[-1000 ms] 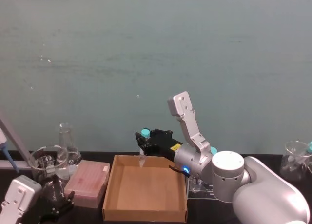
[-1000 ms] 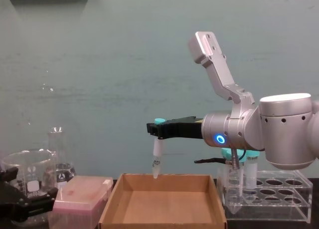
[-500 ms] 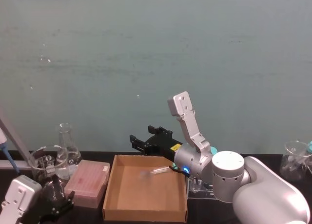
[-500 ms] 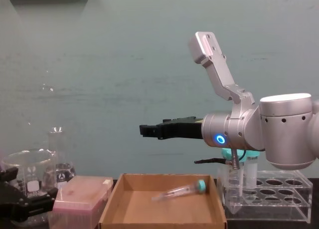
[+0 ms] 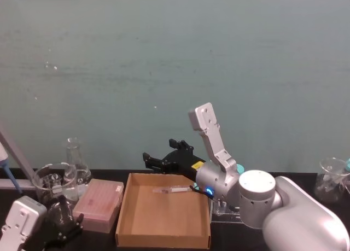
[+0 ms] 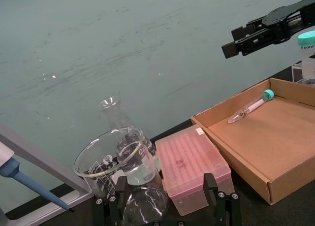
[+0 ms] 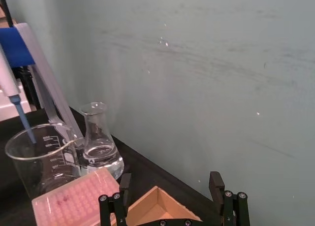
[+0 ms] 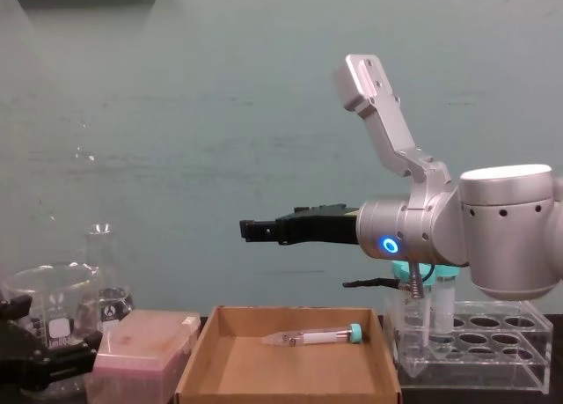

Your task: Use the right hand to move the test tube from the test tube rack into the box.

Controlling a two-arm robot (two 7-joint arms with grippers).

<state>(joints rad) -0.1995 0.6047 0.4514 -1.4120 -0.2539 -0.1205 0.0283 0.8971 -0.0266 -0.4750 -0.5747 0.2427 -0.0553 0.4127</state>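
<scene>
1. The right tool hangs in the air above the far edge of the box, its black fingers spread apart and holding nothing.
2. Behind it, the right hand stretches in from the side of the box where the rack stands, its blue ring light glowing.
3. The test tube lies on its side on the floor of the box, near the far wall, with its teal cap towards the rack and its conical tip pointing away from it.
4. The test tube rack stands on the tabletop just beside the box, on the robot's right, with wider teal-capped tubes upright in it.
5. On the other side of the box, a pink lidded box sits just beside it; a beaker and a flask stand beyond that.
6. The left tool rests low at the robot's left, in front of the glassware; it is open.
</scene>
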